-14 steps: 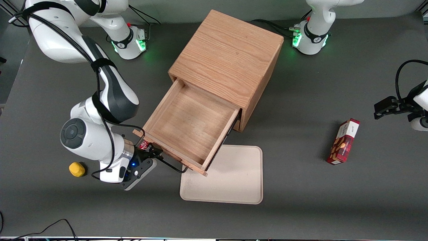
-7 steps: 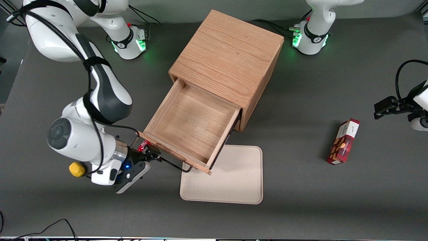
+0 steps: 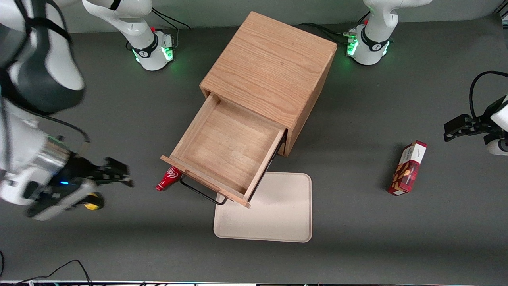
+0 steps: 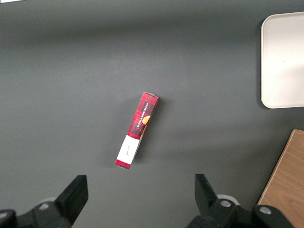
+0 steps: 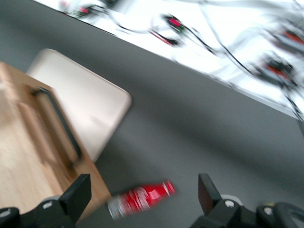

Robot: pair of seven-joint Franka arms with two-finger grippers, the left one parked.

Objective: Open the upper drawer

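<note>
The upper drawer of the cube-shaped wooden cabinet stands pulled far out, its inside bare. Its long black wire handle sticks out from the drawer front over the table. The drawer front and handle also show in the right wrist view. My right gripper is open and empty, well clear of the handle, toward the working arm's end of the table. Its fingers are spread wide apart. The lower drawer is hidden under the upper one.
A red soda bottle lies on the table beside the drawer front's corner, also in the right wrist view. A beige tray lies in front of the drawer. A yellow object sits under my wrist. A red snack box lies toward the parked arm's end.
My gripper pulled away from the handle toward the working arm's end, rising. The drawer shifted a little at first and now stands still.
</note>
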